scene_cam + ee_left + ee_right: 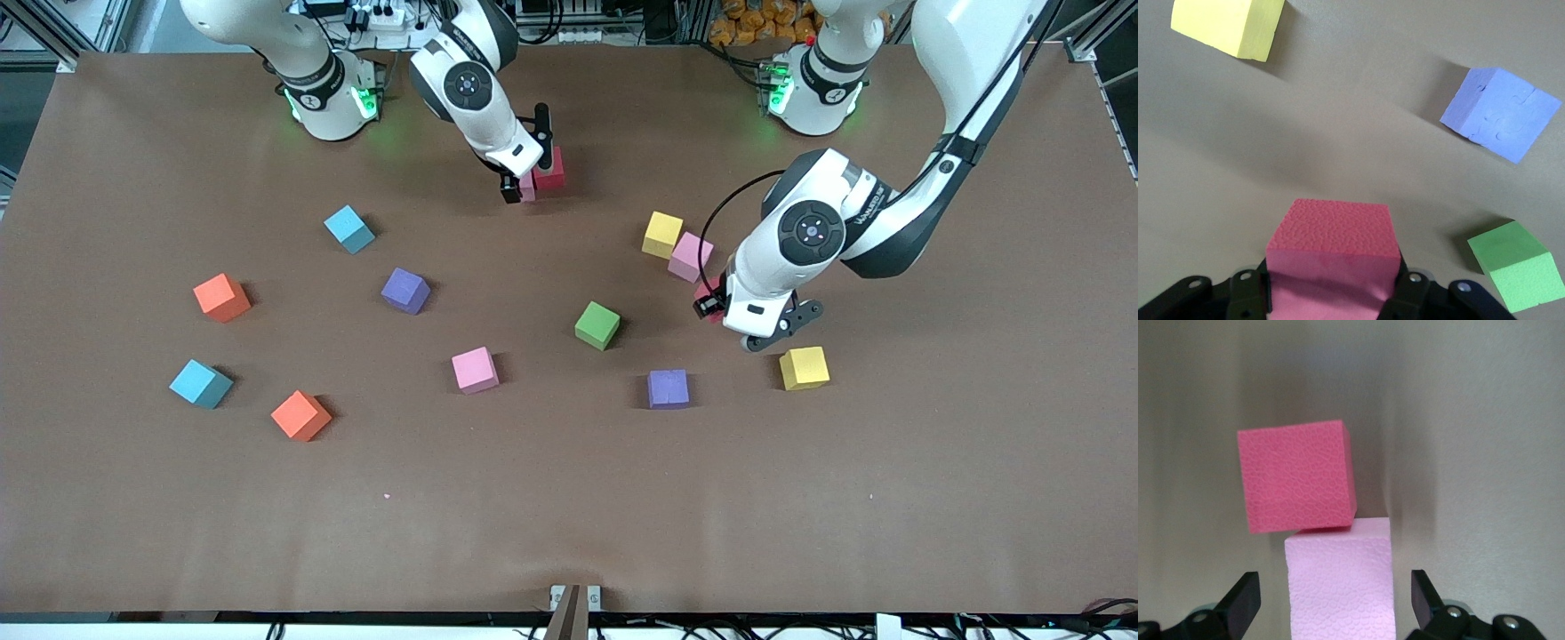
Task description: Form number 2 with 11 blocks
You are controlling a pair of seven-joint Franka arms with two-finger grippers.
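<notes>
at top centre of the front view, the right pincer (526,169) stands wide around a pale pink block (1340,587) touching a red block (1297,475) on the table (569,498). right of centre, the left pincer (711,302) grips a red cube (1331,257) above the table.

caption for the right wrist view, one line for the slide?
Right end effector, fingers open, straddles a pink block on the table, touching a red block set slightly askew.
</notes>
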